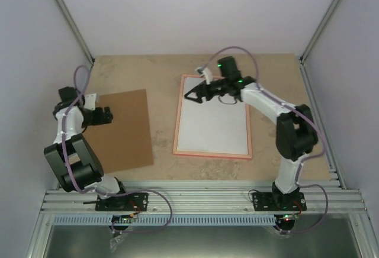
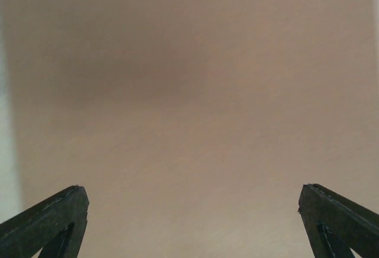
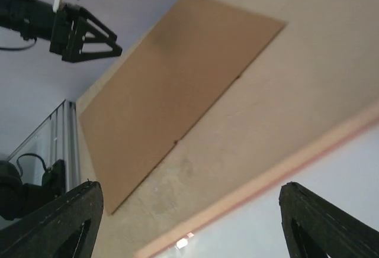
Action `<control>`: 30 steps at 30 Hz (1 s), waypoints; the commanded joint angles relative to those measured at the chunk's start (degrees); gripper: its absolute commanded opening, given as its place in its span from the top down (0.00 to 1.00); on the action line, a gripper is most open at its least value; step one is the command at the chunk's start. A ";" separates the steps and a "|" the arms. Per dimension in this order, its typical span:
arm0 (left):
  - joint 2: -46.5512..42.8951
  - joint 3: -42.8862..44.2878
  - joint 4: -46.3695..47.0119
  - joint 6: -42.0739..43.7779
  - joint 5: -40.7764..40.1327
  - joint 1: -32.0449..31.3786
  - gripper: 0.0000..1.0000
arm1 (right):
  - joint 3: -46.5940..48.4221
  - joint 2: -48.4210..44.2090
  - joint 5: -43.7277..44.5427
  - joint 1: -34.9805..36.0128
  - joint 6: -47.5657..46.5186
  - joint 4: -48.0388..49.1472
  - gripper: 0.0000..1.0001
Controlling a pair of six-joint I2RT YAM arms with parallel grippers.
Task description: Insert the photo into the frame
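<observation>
With left pincer (image 1: 108,115) and right pincer (image 1: 190,96) open, reach for the brown board beside the thin pink rectangular frame (image 1: 176,129).

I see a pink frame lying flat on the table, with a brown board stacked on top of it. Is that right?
Not quite. The frame does lie flat on the table, but the brown board is not on top of it. It lies beside the frame, to its left, with a strip of bare table between them. The top view shows this.
</observation>
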 commanded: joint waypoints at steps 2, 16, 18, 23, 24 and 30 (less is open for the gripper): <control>-0.04 -1.66 -4.45 6.79 -2.94 9.47 0.01 | 6.39 10.10 3.75 10.42 8.78 0.90 0.17; 9.19 -5.11 2.56 7.62 -9.23 16.18 0.05 | 18.94 25.59 20.43 25.12 23.50 -0.25 0.08; 10.20 -5.39 3.11 7.72 -8.96 16.23 0.06 | 19.49 27.04 22.19 25.66 24.37 -0.31 0.08; 11.82 -6.36 2.92 9.15 -6.37 16.16 0.10 | 20.68 30.44 25.56 26.33 26.06 -1.15 0.07; 12.12 -6.70 2.85 9.66 -5.92 16.17 0.11 | 20.73 30.92 25.15 26.34 26.50 -0.90 0.07; 14.53 -9.21 3.18 11.97 -3.79 16.20 0.17 | 21.57 34.01 21.76 26.76 30.00 0.46 0.08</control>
